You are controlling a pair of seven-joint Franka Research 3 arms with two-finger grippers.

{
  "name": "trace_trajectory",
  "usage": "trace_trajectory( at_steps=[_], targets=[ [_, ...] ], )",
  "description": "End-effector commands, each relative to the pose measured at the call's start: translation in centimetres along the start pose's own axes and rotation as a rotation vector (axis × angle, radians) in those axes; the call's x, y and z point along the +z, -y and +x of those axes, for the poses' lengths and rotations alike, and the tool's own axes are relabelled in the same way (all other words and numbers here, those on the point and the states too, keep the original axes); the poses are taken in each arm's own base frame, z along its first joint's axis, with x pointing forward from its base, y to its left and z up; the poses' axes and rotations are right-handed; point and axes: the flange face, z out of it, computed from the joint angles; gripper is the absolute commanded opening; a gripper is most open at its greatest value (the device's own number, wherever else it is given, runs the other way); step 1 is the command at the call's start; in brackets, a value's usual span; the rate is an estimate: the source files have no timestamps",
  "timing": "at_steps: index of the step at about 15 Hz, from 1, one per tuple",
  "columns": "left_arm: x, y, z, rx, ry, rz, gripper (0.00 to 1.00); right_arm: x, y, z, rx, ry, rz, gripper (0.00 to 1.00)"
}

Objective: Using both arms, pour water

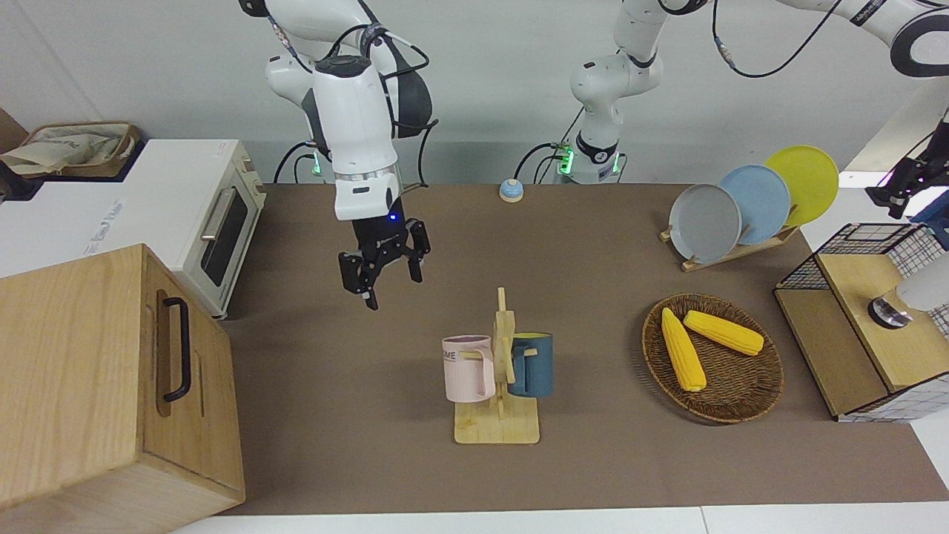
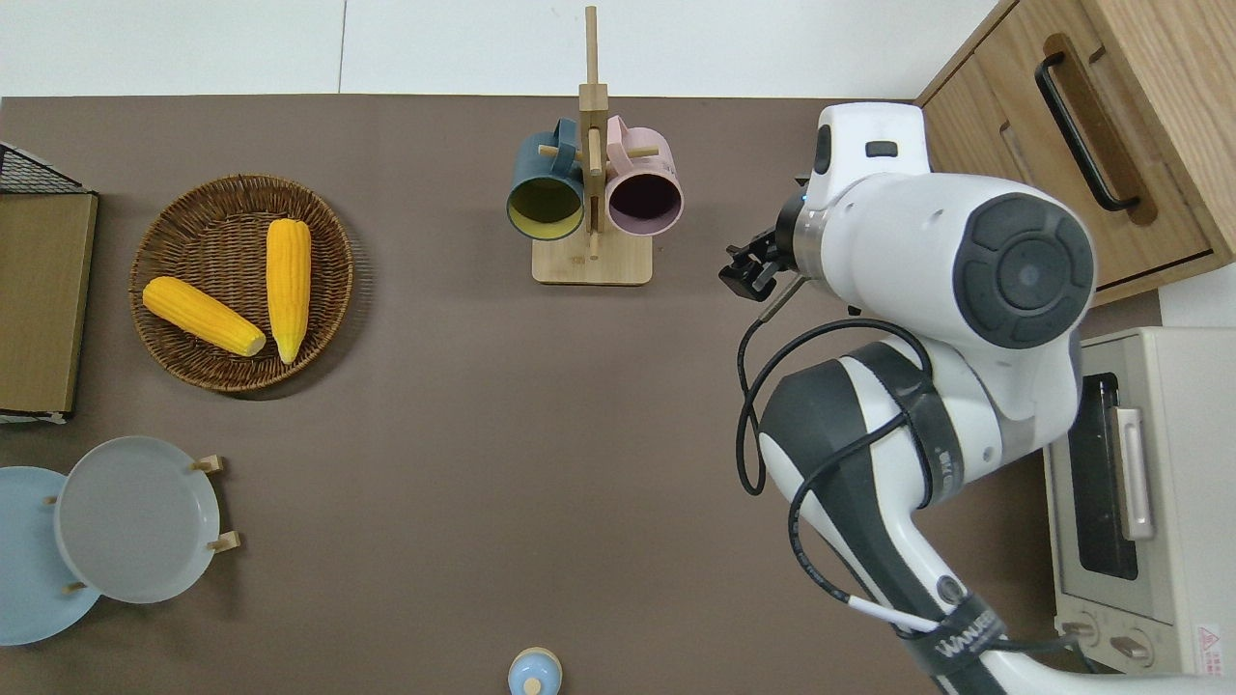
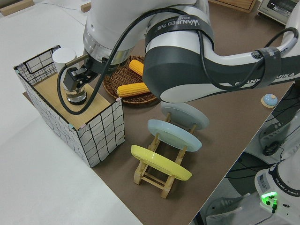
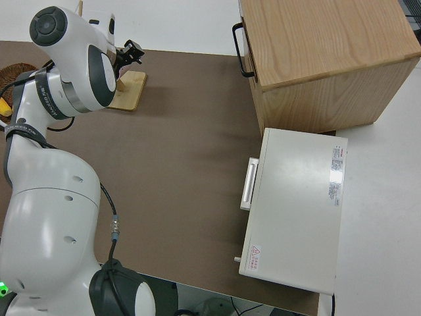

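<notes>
My right gripper (image 1: 393, 291) is open and empty. It hangs over bare table beside the wooden mug rack (image 1: 497, 430), toward the right arm's end; it also shows in the overhead view (image 2: 739, 280). A pink mug (image 1: 467, 367) and a dark blue mug (image 1: 532, 363) hang on the rack. My left gripper (image 1: 901, 184) is open over the wire-grid box (image 1: 860, 245) at the left arm's end. In the left side view it (image 3: 77, 78) hangs just above a shiny clear vessel (image 3: 75, 97), with a white cylinder (image 3: 64, 56) beside it. No water shows.
A wicker basket (image 1: 741, 404) holds two corn cobs. A rack with grey, blue and yellow plates (image 1: 741, 204) stands nearer to the robots. A wooden cabinet (image 1: 96, 386) and a white toaster oven (image 1: 222, 230) stand at the right arm's end. A small blue bell (image 1: 510, 190) sits by the arm bases.
</notes>
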Motion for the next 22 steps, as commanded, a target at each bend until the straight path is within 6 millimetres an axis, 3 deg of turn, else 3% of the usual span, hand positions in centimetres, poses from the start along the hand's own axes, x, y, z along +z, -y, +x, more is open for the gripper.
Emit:
trace_trajectory(
  at_steps=[1,5,13,19,22],
  targets=[
    [1.9,0.5,0.7,-0.043,-0.106,-0.011,1.00,1.3,0.7,2.1,-0.067,-0.003,-0.043,0.977],
    [4.8,0.5,1.4,-0.032,-0.164,-0.019,1.00,2.3,0.9,3.9,-0.093,-0.016,-0.053,0.975],
    [8.5,1.4,1.7,-0.053,-0.285,0.003,1.00,5.6,1.4,6.4,-0.090,-0.036,-0.037,0.975],
    [10.9,-0.4,2.3,-0.092,-0.334,0.010,1.00,7.5,2.0,7.5,-0.087,-0.037,-0.042,0.973],
    [11.7,-0.2,2.1,-0.099,-0.328,0.017,1.00,8.4,2.0,7.8,-0.089,-0.036,-0.042,0.937]
  ],
)
